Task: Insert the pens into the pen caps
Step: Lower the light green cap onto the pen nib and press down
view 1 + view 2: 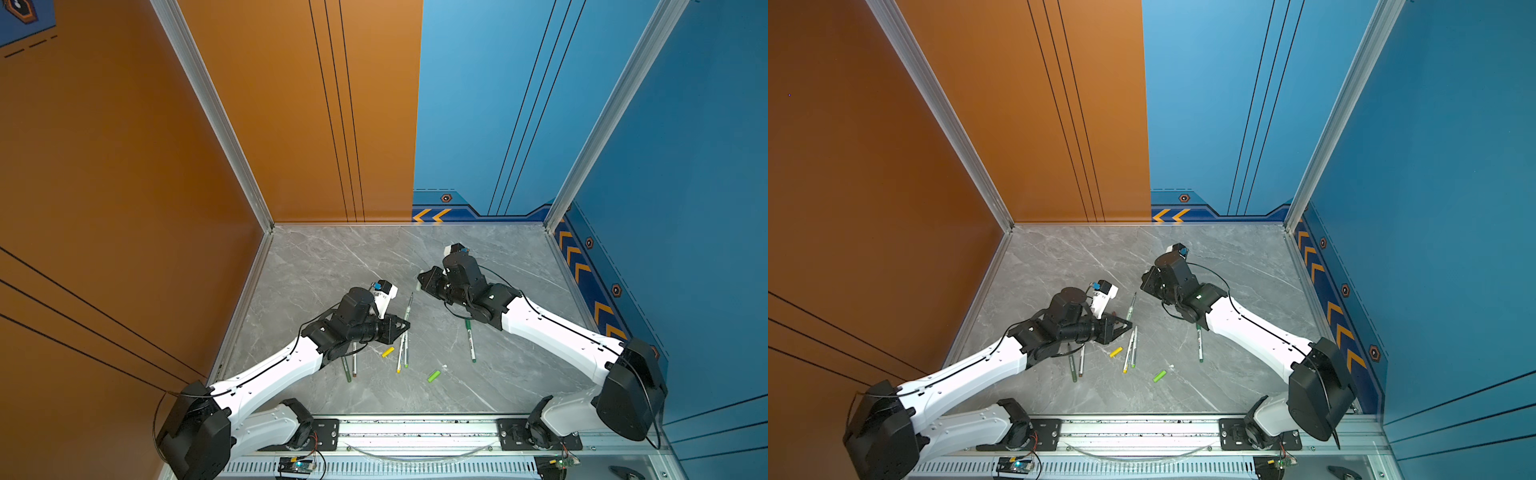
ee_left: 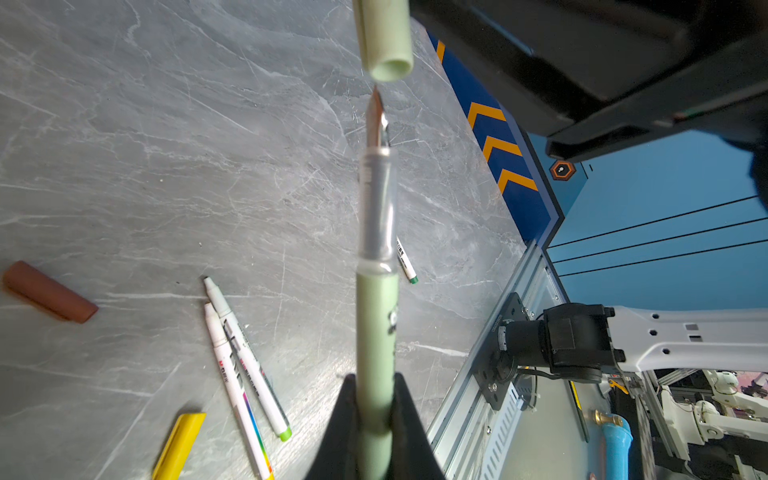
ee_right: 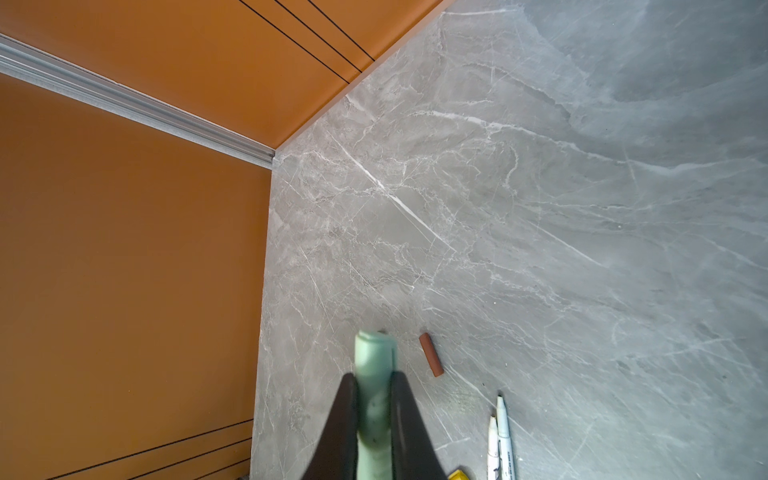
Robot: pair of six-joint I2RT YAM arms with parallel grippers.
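The pale green pen [image 2: 376, 316] is clamped by its barrel in my left gripper [image 2: 375, 380], with the jaws closed hard against it and the nib pointing away from my wrist. Straight ahead of the nib is the pale green cap [image 2: 384, 39]. It is pinched between the closed jaws of my right gripper [image 3: 374, 376], and its open mouth faces the pen. In the left wrist view the nib is lined up with that mouth and stands just short of it, not inside. I hold both above the grey marble table [image 1: 332, 257], near its middle.

Two white pens lie on the table below, side by side and touching: the lime-ended pen [image 2: 271, 407] and the yellow-ended pen [image 2: 249, 428]. The yellow cap [image 1: 387, 352] lies just beside them on my left arm's side. The lime cap [image 1: 434, 376] lies apart, nearer the front rail. The brown cap [image 3: 430, 354] lies alone beyond the white pens' tips. The green-ended pen [image 1: 470, 340] runs out from under my right arm. The dark olive pen [image 1: 347, 372] and the brown-ended pen [image 1: 354, 365] stick out together from under my left arm.
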